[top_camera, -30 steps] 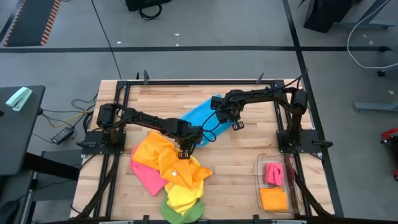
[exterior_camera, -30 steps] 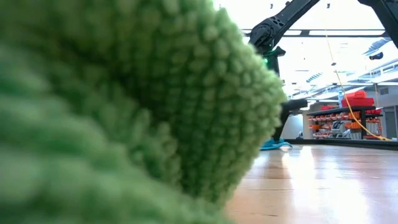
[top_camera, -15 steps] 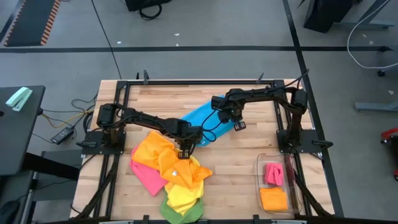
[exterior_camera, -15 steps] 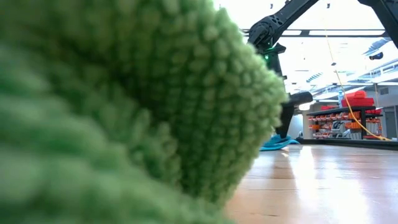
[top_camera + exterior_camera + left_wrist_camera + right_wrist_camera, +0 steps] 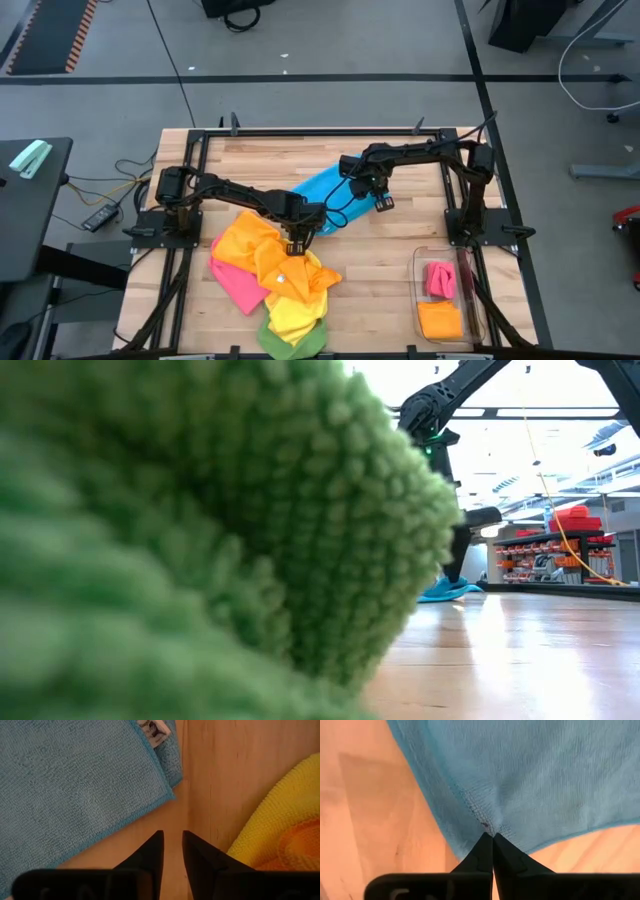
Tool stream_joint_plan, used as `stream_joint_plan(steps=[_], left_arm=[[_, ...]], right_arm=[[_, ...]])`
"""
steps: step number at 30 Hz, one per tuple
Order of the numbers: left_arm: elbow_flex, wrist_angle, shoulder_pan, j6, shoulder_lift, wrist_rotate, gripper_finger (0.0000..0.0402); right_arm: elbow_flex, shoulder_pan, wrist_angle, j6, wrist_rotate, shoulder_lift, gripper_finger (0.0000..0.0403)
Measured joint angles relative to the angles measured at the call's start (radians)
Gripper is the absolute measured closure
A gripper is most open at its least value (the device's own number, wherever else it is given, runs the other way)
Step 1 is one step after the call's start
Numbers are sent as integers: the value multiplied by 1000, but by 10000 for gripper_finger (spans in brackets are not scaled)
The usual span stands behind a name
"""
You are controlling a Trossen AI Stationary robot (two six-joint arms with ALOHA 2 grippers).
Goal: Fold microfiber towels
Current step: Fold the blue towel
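Right claw (image 5: 492, 836) newly pinched onto blue towel (image 5: 530, 775) edge, left claw (image 5: 172, 851) slightly parted, empty

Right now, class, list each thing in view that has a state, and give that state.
blue towel: spread flat, edge pinched by right gripper, jaws shut.
left gripper: jaws slightly apart, empty, above bare wood.
towel pile: crumpled, unfolded.
clear bin: holds pink and orange towels.

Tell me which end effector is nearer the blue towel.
Right: the right end effector is pinched shut on the blue towel at its edge; the left end effector sits just off its corner.
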Motion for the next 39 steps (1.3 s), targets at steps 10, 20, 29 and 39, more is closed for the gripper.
stream_joint_plan(steps=[10, 20, 29, 39], left_arm=[[11, -8, 0, 0, 0, 0, 322], [10, -36, 0, 0, -48, 0, 329], [10, 25, 4, 18, -68, 0, 317], [8, 116, 17, 105, -49, -53, 324]], right_arm=[[12, -1, -74, 13, -47, 0, 399], [-39, 5, -76, 63, -105, 0, 387], [-124, 6, 5, 66, -189, 0, 369], [-134, 6, 8, 112, -191, -3, 311]])
